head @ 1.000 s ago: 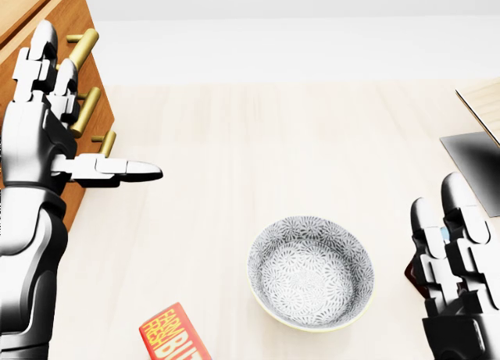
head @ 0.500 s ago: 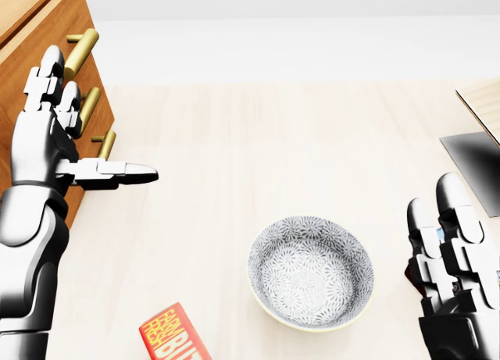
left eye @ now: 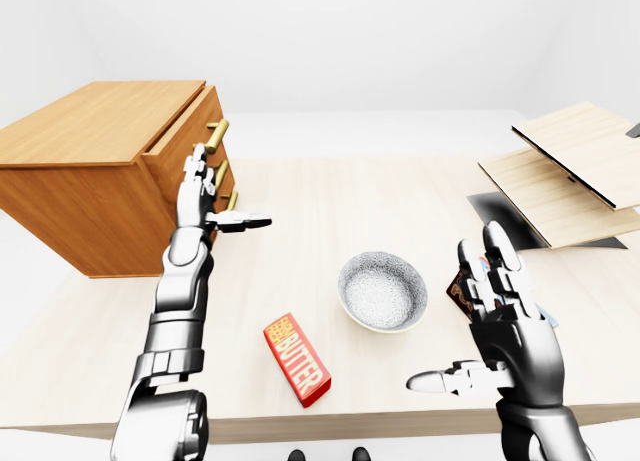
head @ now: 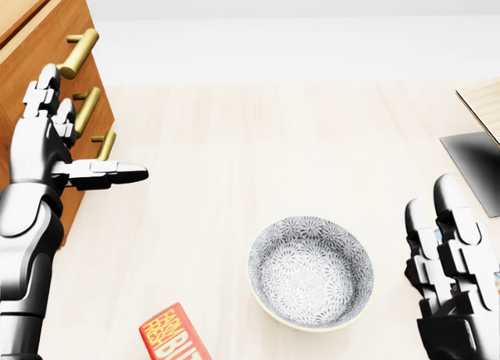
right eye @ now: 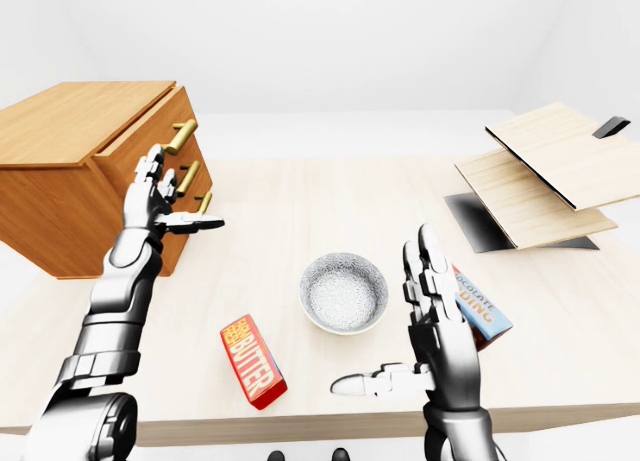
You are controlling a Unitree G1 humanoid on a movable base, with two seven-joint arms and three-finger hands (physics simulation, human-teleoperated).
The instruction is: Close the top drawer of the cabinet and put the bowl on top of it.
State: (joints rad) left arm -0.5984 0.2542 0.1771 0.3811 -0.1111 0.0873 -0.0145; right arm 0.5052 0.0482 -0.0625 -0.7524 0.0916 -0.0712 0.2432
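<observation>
Left hand is open: fingers straight up, thumb stuck out sideways, palm turned to the drawer fronts of the cabinet. Reads as a flat-palm push setup, not a grab. It sits just beside the lower handles rather than the top handle; can't tell if it's touching. The top drawer looks only a little proud of the carcass, so I can't say how far out it is. Right hand is also open and empty, fingers up, thumb out, parked to the right of the bowl and apart from it. Probably waiting for the pick once the drawer is shut. The bowl stands upright mid-bench, well apart from the cabinet. Head view gives the bowl from above, with a patterned inside and nothing in it, plus all three handles close up. It crops the cabinet top. Eye views show the whole cabinet and its top where the bowl must land, the full butter box and the boards at right. The right-eye view best shows the pudding box beyond the right hand.
</observation>
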